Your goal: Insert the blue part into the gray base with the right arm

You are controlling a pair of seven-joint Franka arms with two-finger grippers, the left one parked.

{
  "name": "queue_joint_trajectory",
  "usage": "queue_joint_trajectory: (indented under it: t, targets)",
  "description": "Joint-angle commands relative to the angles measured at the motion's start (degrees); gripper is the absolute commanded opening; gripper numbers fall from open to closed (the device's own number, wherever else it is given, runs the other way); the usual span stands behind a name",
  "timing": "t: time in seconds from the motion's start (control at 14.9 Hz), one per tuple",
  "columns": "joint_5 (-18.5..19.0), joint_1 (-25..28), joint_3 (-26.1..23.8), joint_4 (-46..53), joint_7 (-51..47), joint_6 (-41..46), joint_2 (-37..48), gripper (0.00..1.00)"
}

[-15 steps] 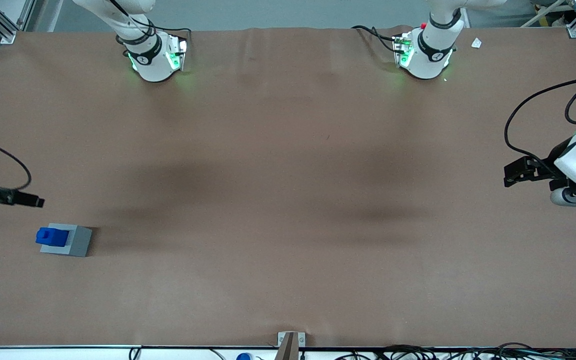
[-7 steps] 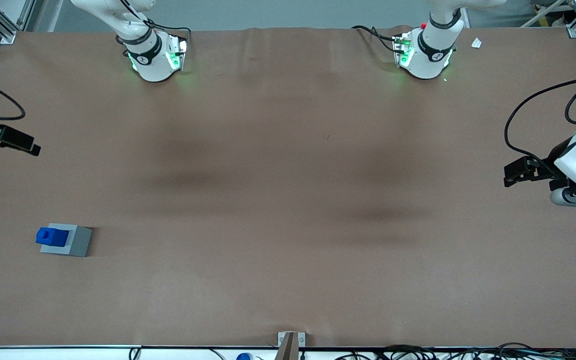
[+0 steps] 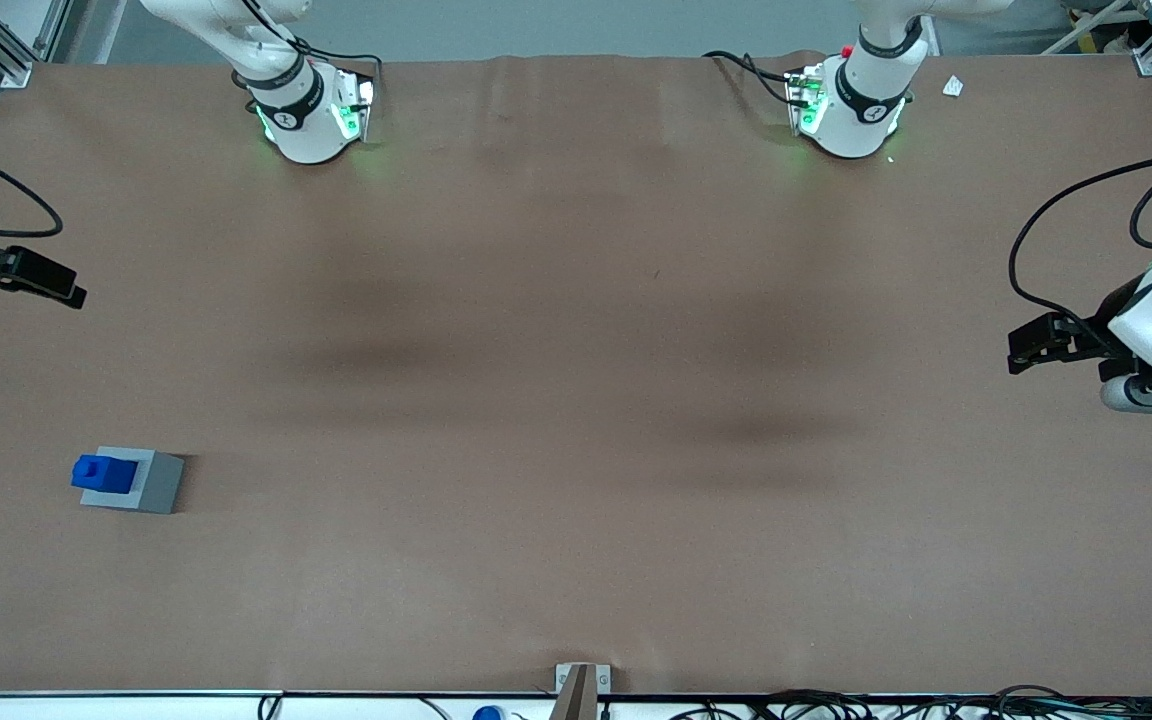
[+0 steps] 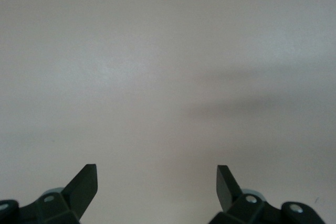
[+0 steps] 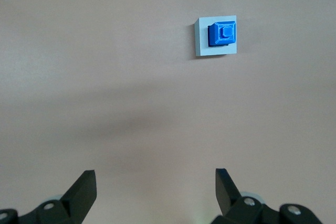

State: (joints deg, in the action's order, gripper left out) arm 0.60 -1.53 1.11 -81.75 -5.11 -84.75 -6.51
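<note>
The blue part (image 3: 96, 472) sits in the gray base (image 3: 141, 482) on the brown table at the working arm's end, toward the front camera. From the right wrist the blue part (image 5: 222, 34) shows its stepped top inside the gray base (image 5: 201, 39). My right gripper (image 3: 54, 285) hangs at the table's edge, well apart from the base and farther from the front camera than it. In the right wrist view the gripper (image 5: 156, 179) is open, its fingers spread wide with only bare table between them.
Two white arm bases with green lights (image 3: 308, 110) (image 3: 848, 105) stand at the table's back edge. A small white scrap (image 3: 953, 87) lies near the parked arm's end. A bracket (image 3: 581, 680) marks the front edge.
My right gripper lifted away from the base area toward the table's back during the first half second, then barely shifted. The blue part and gray base stayed put.
</note>
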Motion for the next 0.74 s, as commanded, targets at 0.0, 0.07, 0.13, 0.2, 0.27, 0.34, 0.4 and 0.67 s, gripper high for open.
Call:
queue_joint_trajectory:
  t: [0.0, 0.07, 0.13, 0.2, 0.27, 0.34, 0.4, 0.67]
  targets:
    - [0.28, -1.88, -0.93, -3.92, 0.36, -1.99, 2.99, 1.0]
    - [0.19, -2.94, -2.68, -4.9, 0.45, -2.69, 3.61, 1.0]
    - [0.19, -3.99, -3.65, -5.17, 0.36, -2.87, 4.05, 1.0]
    - [0.28, -4.18, -4.27, -5.09, 0.1, -2.79, 4.05, 1.0]
    - [0.19, -4.18, -4.36, -4.82, -0.33, -2.35, 3.79, 1.0]
    - [0.19, -4.27, -4.36, -4.65, -0.43, -2.26, 3.7, 1.0]
    - [0.19, -4.44, -4.36, -4.64, -0.51, -2.26, 3.62, 1.0]
    - [0.19, -4.8, -4.36, -4.2, 0.02, -2.08, 3.79, 1.0]
